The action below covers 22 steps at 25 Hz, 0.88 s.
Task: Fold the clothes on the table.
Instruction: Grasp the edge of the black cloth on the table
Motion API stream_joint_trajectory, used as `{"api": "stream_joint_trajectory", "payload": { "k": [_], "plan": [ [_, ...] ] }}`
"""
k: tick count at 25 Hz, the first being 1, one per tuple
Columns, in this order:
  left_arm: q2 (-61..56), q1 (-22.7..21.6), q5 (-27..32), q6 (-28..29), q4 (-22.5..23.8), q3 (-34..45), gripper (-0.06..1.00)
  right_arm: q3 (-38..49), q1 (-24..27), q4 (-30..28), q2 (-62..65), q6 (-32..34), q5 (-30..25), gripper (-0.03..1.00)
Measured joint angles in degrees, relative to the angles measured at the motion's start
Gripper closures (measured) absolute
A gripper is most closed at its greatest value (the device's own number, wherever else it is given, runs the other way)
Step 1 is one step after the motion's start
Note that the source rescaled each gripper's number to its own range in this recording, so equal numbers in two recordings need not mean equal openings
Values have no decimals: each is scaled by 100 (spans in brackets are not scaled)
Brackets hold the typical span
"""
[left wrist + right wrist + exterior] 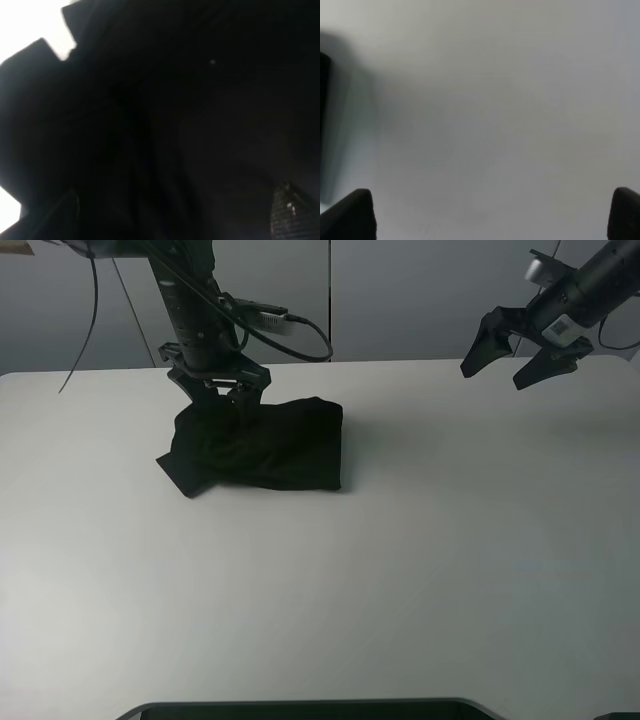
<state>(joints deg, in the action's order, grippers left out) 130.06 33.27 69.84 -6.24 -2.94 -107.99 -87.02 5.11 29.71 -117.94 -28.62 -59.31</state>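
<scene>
A black garment (270,445) lies bunched in a rough rectangle on the white table (420,570), back left of centre. My left gripper (225,400) points straight down onto its back left part, jaws spread, fingertips at the cloth. In the left wrist view the black cloth (175,100) fills nearly the whole frame, with my gripper (175,220) wide open over it. My right gripper (510,358) hangs open and empty in the air at the back right, far from the garment. In its wrist view the gripper (492,215) sees mostly bare table (495,110).
Black cables (290,325) loop off the left arm above the table's back edge. A dark rounded object (300,708) sits at the table's front edge. A dark shape (324,125) shows at the edge of the right wrist view.
</scene>
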Motion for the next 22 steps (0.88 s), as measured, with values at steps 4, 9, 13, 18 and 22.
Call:
{"api": "stream_joint_trajectory", "payload": {
  "k": [4, 9, 13, 18, 22],
  "plan": [
    [167, 0, 0, 0, -60, 0, -5, 0, 0, 0, 0, 38, -71, -3],
    [423, 0, 0, 33, -14, 0, -5, 0, 0, 0, 0, 72, -146, -3],
    [541, -10, -10, 93, 1, 0, -5, 0, 0, 0, 0, 99, -192, -3],
    [546, -10, -10, -75, -153, 0, -5, 0, 0, 0, 8, 99, -192, -3],
    [154, -10, -10, -240, -600, -14, -5, 0, 0, 0, 192, 99, -133, -3]
  ]
}}
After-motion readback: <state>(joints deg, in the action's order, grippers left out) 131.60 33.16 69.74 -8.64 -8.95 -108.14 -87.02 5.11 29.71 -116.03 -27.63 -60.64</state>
